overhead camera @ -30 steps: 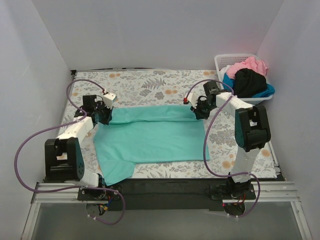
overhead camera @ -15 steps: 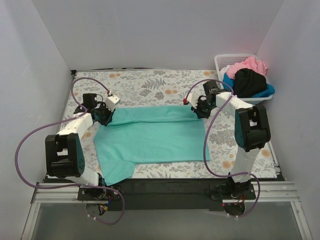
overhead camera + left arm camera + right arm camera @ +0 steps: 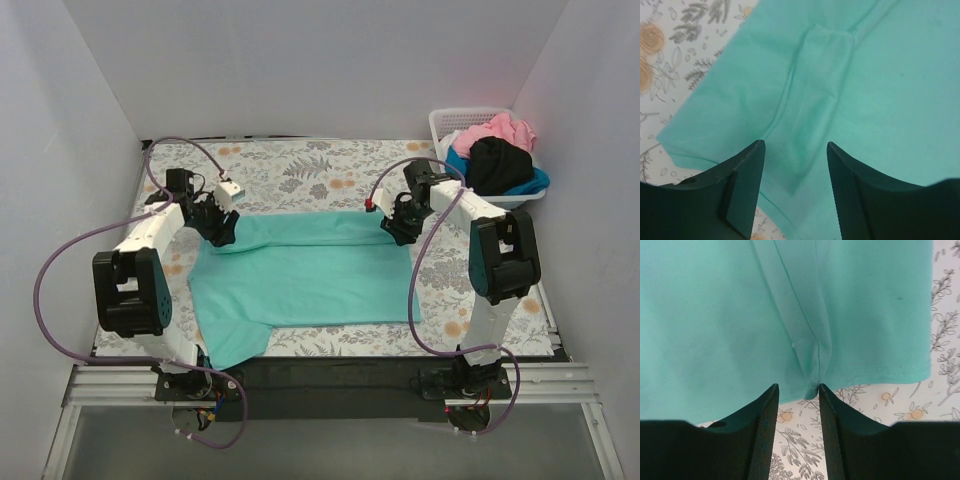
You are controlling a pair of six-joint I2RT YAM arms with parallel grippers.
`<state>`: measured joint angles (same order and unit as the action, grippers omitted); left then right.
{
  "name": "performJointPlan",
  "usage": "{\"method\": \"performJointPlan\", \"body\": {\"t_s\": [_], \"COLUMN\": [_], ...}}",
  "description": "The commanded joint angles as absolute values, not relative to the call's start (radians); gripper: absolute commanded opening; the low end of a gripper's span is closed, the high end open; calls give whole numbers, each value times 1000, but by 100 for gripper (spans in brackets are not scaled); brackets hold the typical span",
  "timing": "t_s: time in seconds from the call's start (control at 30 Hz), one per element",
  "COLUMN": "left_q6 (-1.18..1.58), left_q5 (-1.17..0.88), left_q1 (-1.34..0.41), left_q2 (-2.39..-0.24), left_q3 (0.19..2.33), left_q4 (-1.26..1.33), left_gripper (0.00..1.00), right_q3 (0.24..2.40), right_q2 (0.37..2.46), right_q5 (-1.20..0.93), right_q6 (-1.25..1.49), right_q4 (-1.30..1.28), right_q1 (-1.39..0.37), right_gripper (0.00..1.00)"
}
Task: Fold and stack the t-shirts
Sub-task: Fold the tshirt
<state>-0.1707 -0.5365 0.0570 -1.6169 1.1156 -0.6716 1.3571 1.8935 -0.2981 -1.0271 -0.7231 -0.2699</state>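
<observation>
A teal-green t-shirt point(image 3: 300, 275) lies spread on the floral cloth, its far edge folded over toward me. My left gripper point(image 3: 224, 230) hovers over the shirt's far left corner. In the left wrist view that gripper point(image 3: 795, 145) stands open above a creased fold of the teal cloth point(image 3: 880, 75), with nothing between its fingers. My right gripper point(image 3: 392, 229) is at the far right corner. In the right wrist view it point(image 3: 798, 386) is open, and a small tuck of the teal hem point(image 3: 812, 385) touches one fingertip.
A white lattice basket point(image 3: 450, 118) at the back right holds a pink t-shirt point(image 3: 497, 130), a black one point(image 3: 497, 163) and a blue one point(image 3: 537, 183). White walls close in the left, far and right sides. The floral table cloth point(image 3: 300, 170) shows around the teal shirt.
Both grippers have gone from shut to open and let go of the teal shirt's folded far edge. The left arm has swung a little farther back and to the right.
</observation>
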Motion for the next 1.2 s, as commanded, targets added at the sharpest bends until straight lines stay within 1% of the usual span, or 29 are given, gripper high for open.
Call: {"method": "performJointPlan", "body": {"t_s": [0.0,0.07,0.2,0.37,0.4,0.47,0.6,0.63,0.83,0.87,0.93,0.97,1.03,1.07,1.1,1.13,1.17], "left_q6": [-19,39,123,129,129,127,114,110,31,15,-41,-58,-113,-174,-175,-204,-251], "left_q5": [-618,-617,-630,-637,-638,-635,-652,-656,-690,-695,-703,-704,-698,-677,-676,-664,-651], "left_q1": [61,57,54,52,51,46,43,44,38,38,38,38,37,35,32,29,26], "left_q2": [-1696,-1742,-1873,-1934,-1940,-1953,-1959,-1953,-1896,-1887,-1847,-1830,-1767,-1700,-1700,-1677,-1628], "left_q3": [1236,1278,1379,1402,1399,1387,1381,1379,1351,1342,1321,1307,1258,1202,1201,1177,1134], "left_q4": [-692,-690,-718,-742,-744,-747,-768,-778,-845,-860,-885,-888,-896,-899,-899,-900,-902], "left_gripper": [53,57,58,58,57,56,50,46,31,26,21,20,20,22,22,24,32], "right_q3": [1484,1528,1653,1671,1667,1657,1644,1641,1637,1637,1634,1631,1617,1603,1603,1595,1586], "right_q2": [1891,1934,2026,2101,2106,2121,2134,2134,2128,2126,2118,2115,2109,2094,2094,2088,2080], "right_q5": [-340,-368,-402,-377,-370,-356,-347,-344,-334,-333,-331,-331,-328,-327,-327,-327,-325], "right_q6": [-985,-944,-885,-874,-876,-876,-876,-876,-882,-884,-888,-890,-894,-902,-902,-907,-911], "right_q4": [-816,-856,-932,-962,-962,-962,-960,-962,-965,-965,-968,-969,-968,-971,-973,-973,-973], "right_q1": [-270,-272,-270,-270,-270,-270,-270,-270,-270,-270,-270,-270,-270,-271,-270,-270,-270], "right_gripper": [45,45,43,39,37,36,34,34,34,34,34,34,34,34,34,34,35]}}
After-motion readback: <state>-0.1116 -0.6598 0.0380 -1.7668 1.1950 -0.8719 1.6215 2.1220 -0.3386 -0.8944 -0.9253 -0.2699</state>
